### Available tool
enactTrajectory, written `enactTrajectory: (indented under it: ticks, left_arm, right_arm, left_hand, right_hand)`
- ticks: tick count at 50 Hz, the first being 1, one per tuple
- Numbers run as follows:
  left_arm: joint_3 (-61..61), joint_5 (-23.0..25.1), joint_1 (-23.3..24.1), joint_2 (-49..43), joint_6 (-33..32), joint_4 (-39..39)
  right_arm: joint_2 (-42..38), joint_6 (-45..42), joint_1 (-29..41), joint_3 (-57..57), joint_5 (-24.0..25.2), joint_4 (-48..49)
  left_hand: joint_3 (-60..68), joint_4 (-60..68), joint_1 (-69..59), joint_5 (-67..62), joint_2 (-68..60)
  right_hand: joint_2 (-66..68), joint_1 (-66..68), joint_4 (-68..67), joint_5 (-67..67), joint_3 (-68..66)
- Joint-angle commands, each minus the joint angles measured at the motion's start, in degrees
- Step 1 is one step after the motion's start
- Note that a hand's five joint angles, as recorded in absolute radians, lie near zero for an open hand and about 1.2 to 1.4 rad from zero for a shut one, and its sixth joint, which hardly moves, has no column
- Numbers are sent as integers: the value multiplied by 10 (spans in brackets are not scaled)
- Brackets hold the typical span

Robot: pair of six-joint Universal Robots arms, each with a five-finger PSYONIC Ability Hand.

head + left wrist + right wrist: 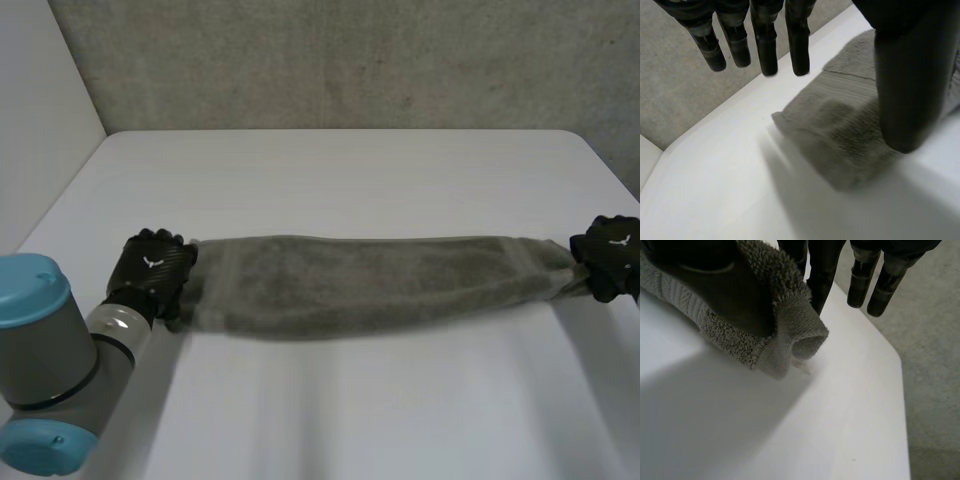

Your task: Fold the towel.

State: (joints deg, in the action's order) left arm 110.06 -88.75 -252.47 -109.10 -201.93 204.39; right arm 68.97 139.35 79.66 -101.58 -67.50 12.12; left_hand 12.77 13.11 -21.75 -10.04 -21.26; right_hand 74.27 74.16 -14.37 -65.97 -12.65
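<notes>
The towel (370, 285) lies as a long strip across the bench (330, 180), stretched between both hands. Over to the right hand (610, 255): it has 1 end pinched, cloth wrapped round the thumb (715, 285) against straight fingers (822, 275), lifted just off the surface. Now the left hand (150, 268): fingers (767, 45) straight and clear of the cloth, thumb (912, 75) over the other end, nothing gripped. My call: the left moves clear first, then 1 end carries over to meet the other, edges lined up, strip kept taut so nothing bunches.
</notes>
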Motion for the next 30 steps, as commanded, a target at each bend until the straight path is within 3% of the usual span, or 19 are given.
enactTrajectory:
  ticks: [1, 8, 17, 20, 22, 23, 25, 26, 30]
  left_arm:
    - [9, 0, -13, 46, 2, -23]
    - [14, 4, -26, 78, 21, -23]
    - [-11, 8, -31, 92, 83, -23]
    - [-19, 8, -30, 92, 93, -22]
    - [-25, 8, -29, 92, 96, -22]
    - [-29, 8, -29, 91, 100, -22]
    - [-33, 7, -30, 91, 104, -22]
    - [-35, 7, -30, 92, 109, -22]
    - [-39, 5, -32, 92, 120, -22]
  right_arm:
    - [5, -21, -49, 23, 46, -2]
    - [6, -74, -59, 80, 56, -26]
    - [32, -37, 1, 169, 42, -86]
    - [41, -5, 65, 193, 19, -86]
    - [41, 8, 145, 214, -7, -85]
    - [41, 8, 146, 214, -7, -85]
    - [29, 9, 242, 238, -36, -83]
    - [29, 9, 242, 238, -36, -83]
    - [-29, 7, 380, 284, -75, -74]
  left_hand:
    - [-28, -31, 82, 65, 77]
    - [-28, -31, 90, 73, 85]
    - [-28, -31, 90, 73, 85]
    - [-28, -31, 90, 73, 85]
    - [-28, -31, 90, 73, 85]
    - [-28, -31, 92, 75, 87]
    - [-28, -31, 92, 75, 87]
    - [-28, -31, 92, 75, 87]
    - [-28, -31, 95, 78, 90]
  right_hand:
    - [57, 58, 44, -40, 27]
    - [57, 58, 44, -40, 27]
    - [57, 58, 44, -40, 27]
    - [57, 58, 44, -40, 27]
    - [57, 58, 44, -40, 27]
    - [57, 58, 44, -40, 27]
    - [57, 58, 44, -40, 27]
    - [57, 58, 44, -40, 27]
    - [57, 58, 44, -40, 27]
